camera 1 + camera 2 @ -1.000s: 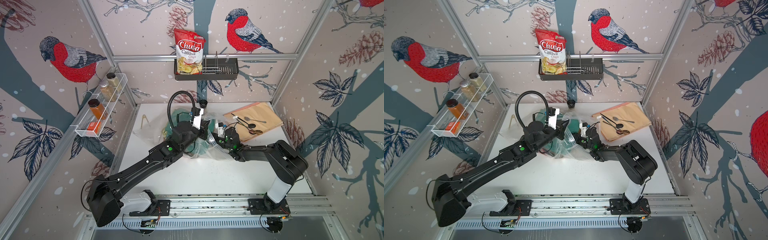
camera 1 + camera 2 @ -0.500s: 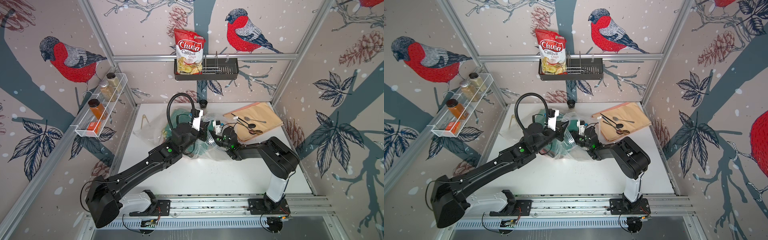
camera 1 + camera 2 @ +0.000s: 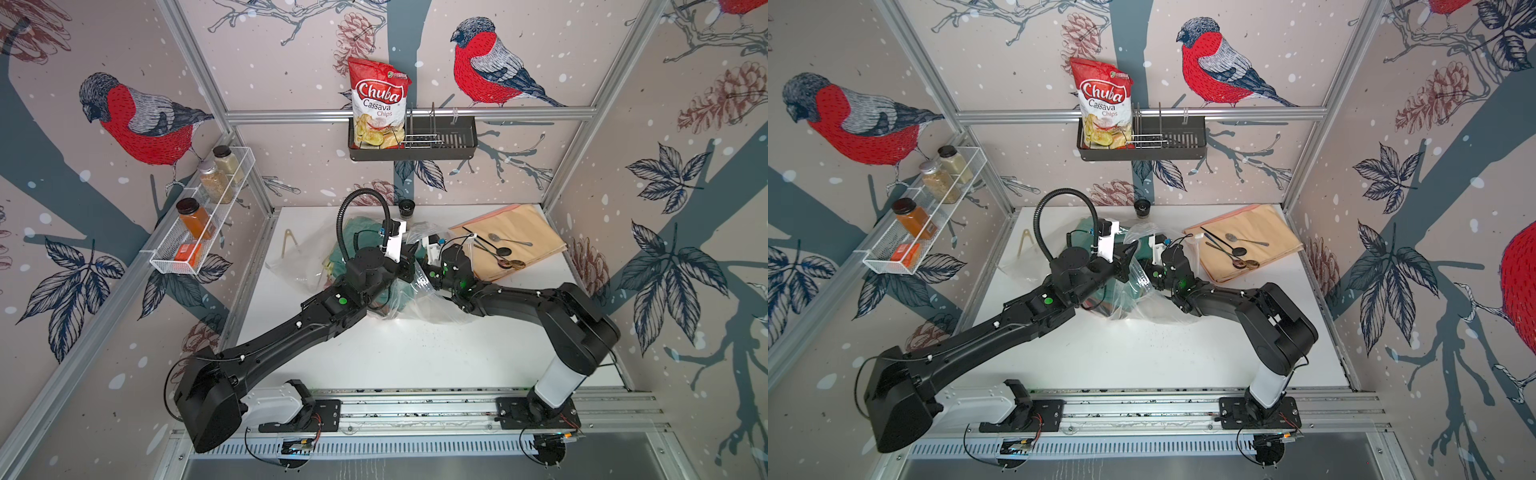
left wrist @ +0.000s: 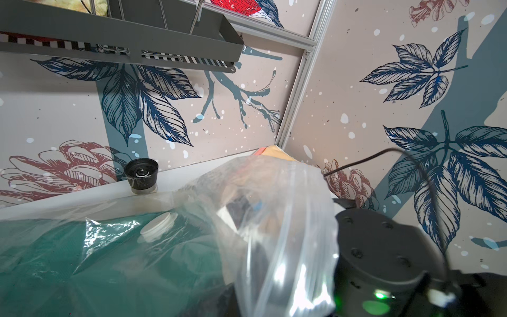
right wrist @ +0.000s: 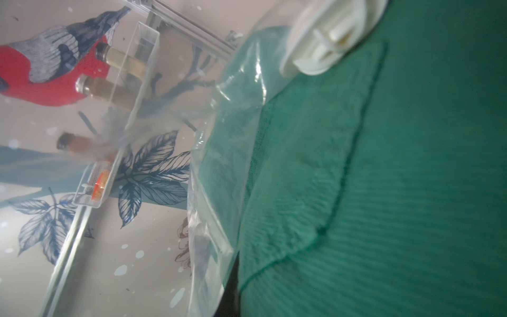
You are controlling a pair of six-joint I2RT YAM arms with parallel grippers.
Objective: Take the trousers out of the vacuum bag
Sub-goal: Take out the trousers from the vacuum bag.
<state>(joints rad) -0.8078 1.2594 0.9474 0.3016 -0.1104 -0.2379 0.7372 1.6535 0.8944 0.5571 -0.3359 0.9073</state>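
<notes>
2 arms meet over the vacuum bag [image 3: 297, 259], which lies crumpled at the middle of the surface [image 3: 415, 357], toward its back edge. I see the trousers [image 3: 361, 226] inside it, a teal green pair on top, pressed under the clear film in both wrist views. The bag's round white valve disc [image 4: 159, 226] sits on the film right over that green cloth.

The left arm [image 3: 291, 332] reaches in from the front left corner. Its left jaws are closed, and a flap of bag film stands up from them in the left wrist view, so I read them as pinching the plastic. The right arm [image 3: 519, 299] comes in from the front right, and its right jaws are buried among film and green fabric. I cannot tell whether they are open or closed, or whether they hold anything. Its wrist camera is almost against the trousers, with the valve disc close by.

In both top views a peach-orange cloth [image 3: 523, 232] covers the back right corner and carries several spoons [image 3: 500, 251]. A small black-capped jar [image 3: 407, 206] stands at the back edge, and wooden tongs [image 3: 289, 243] lie near the left edge, just beside the bag. A chips bag [image 3: 378, 104] stands in the dark rack [image 3: 449, 143] on the back wall.
</notes>
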